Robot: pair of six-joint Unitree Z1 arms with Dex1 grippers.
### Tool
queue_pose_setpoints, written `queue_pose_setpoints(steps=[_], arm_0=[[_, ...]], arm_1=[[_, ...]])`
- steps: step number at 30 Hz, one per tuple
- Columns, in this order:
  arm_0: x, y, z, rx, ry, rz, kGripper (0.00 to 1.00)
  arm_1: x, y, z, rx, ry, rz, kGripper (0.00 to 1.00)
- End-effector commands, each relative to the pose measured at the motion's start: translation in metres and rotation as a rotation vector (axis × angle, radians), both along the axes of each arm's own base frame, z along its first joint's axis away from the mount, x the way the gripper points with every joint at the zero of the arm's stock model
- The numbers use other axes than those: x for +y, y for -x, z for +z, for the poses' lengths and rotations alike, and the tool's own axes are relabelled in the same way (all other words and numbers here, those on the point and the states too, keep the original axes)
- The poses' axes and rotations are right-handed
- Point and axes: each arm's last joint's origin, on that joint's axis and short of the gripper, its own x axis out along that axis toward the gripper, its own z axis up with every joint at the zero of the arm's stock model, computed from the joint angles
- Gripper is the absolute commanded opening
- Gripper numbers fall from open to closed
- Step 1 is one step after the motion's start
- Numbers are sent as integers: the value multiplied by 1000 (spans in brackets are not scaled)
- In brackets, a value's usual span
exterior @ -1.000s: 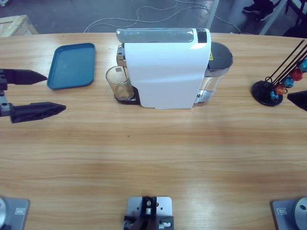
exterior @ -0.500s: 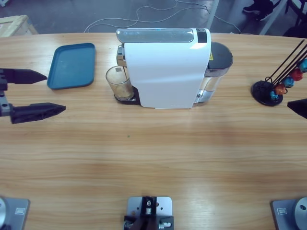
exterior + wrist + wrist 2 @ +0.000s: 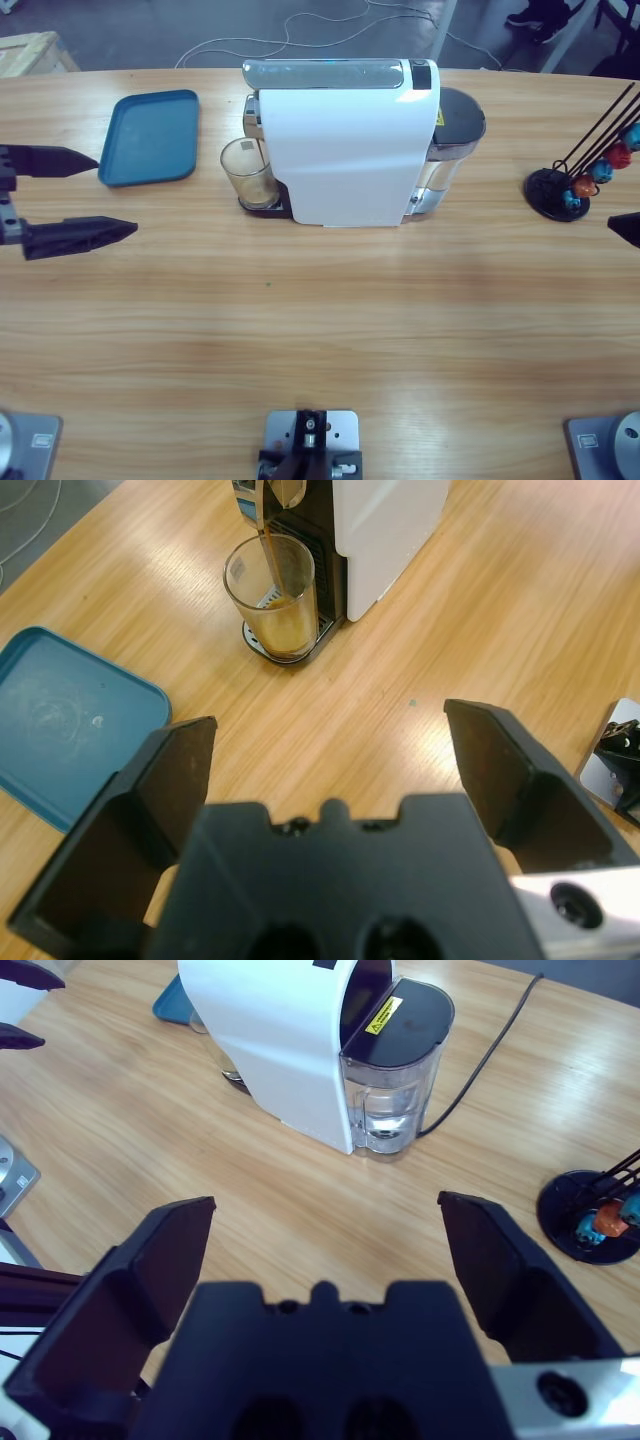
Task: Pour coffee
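The glass tumbler (image 3: 273, 598) stands on the drip tray under the spout of the white coffee machine (image 3: 345, 140), upper centre of the high view, positioned to catch the stream. The coffee (image 3: 283, 628) fills its lower part. The left gripper (image 3: 95, 193), at the left edge, holds nothing, jaws wide apart. The right gripper (image 3: 325, 1250) is likewise spread wide and empty, near the capsule stand (image 3: 580, 180). A blue tray (image 3: 150, 137) lies upper left.

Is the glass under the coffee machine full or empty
Partly full. The glass holds amber coffee in its lower part, with a thin stream running into it from the spout.
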Motion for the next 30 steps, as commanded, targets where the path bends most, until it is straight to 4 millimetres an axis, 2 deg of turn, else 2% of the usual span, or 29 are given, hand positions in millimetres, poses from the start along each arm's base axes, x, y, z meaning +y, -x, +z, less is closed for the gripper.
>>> queue_pose_setpoints(steps=[1,8,30], arm_0=[[3,7,-10,26,-16,-16,1000],[4,9,-12,33,-17,-18,1000],[9,15,-7,2,0,-17,1000]], arm_1=[[2,-1,-6,-10,1,17,1000],[6,-6,-6,-26,-2,28,1000],[2,0,-11,-34,-7,41,1000]])
